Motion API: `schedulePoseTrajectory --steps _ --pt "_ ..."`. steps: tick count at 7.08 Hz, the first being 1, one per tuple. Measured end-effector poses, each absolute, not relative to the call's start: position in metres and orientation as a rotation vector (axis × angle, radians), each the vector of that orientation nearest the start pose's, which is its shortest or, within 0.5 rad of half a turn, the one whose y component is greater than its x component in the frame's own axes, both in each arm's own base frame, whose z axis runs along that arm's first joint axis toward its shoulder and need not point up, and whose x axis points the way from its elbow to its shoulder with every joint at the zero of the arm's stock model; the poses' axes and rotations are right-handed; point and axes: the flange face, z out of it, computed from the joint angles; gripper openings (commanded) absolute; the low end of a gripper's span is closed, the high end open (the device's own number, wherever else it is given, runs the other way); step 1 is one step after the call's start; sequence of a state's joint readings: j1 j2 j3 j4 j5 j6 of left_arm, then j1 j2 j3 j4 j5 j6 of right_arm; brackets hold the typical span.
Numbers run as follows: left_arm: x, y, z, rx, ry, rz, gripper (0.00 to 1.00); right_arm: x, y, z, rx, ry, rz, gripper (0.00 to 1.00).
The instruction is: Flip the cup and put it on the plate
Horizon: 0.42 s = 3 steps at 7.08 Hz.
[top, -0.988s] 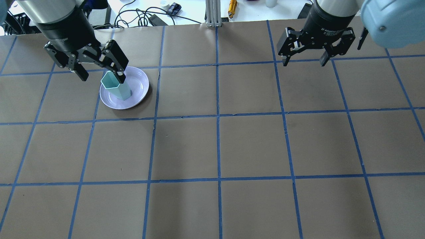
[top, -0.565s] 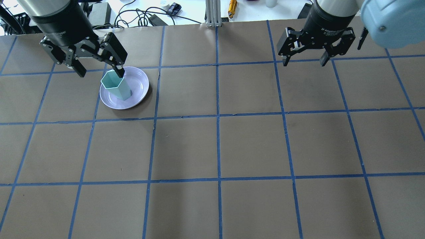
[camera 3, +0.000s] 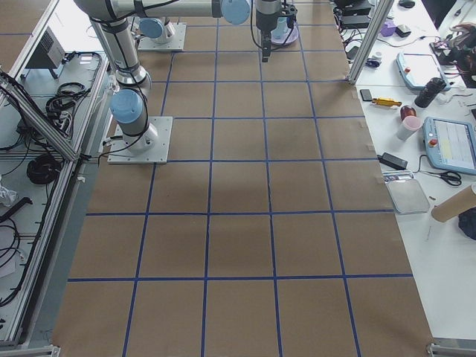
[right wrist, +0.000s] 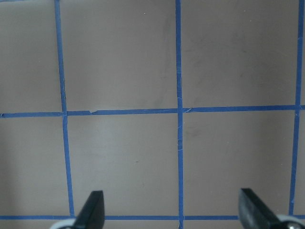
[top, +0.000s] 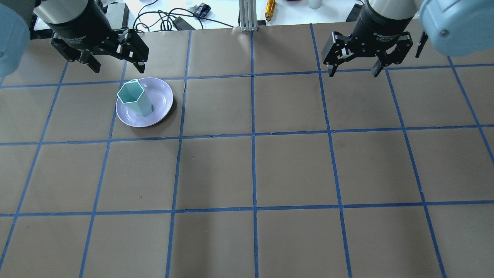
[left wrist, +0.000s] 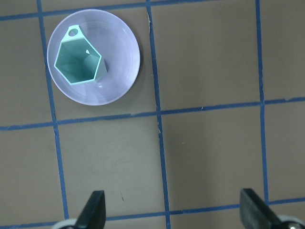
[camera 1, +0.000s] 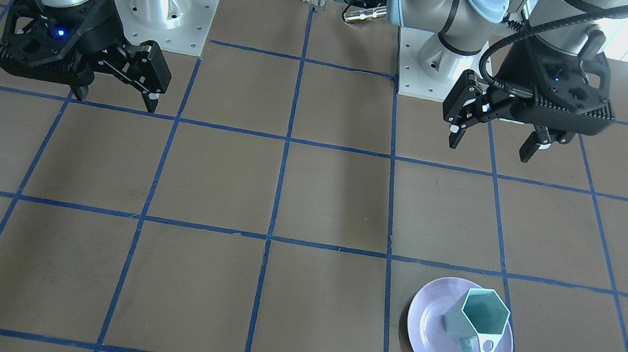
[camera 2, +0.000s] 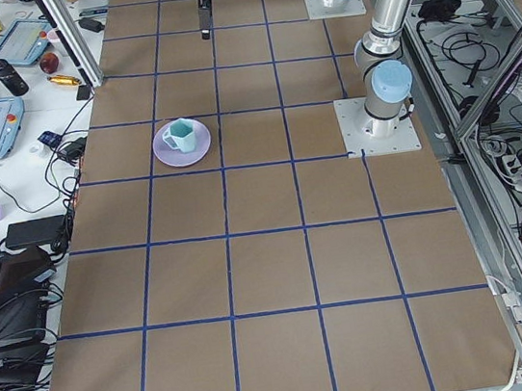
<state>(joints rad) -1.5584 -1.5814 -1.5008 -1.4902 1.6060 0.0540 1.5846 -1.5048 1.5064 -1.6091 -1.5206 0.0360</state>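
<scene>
The pale mint-green cup (top: 133, 98) stands upright, open hexagonal rim up, on the lavender-white plate (top: 160, 104) at the far left of the table. Its handle shows in the front view (camera 1: 482, 346). The cup (left wrist: 78, 62) and plate (left wrist: 121, 62) also show in the left wrist view, well below the camera. My left gripper (top: 117, 68) is open and empty, raised clear of the cup. In the front view it (camera 1: 490, 148) hangs apart from the plate (camera 1: 438, 347). My right gripper (top: 353, 73) is open and empty over bare table at the far right.
The table is brown paper with a blue tape grid. An aluminium post (top: 247, 15), cables and small items lie past the far edge. The two arm bases (camera 1: 164, 7) stand at the robot's side.
My left gripper, which had one finger at the cup's rim, has moved away from the cup. The cup stays upright on the plate. The right arm has not moved.
</scene>
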Motion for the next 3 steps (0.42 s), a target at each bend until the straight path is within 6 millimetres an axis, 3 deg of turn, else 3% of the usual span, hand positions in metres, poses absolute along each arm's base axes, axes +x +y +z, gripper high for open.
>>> schedulePoseTrajectory --steps 3 --pt "-0.1228 -0.5116 0.5200 0.004 3.091 -0.201 1.00 0.1454 -0.5216 0.4902 0.033 3.091 -0.055 1.00"
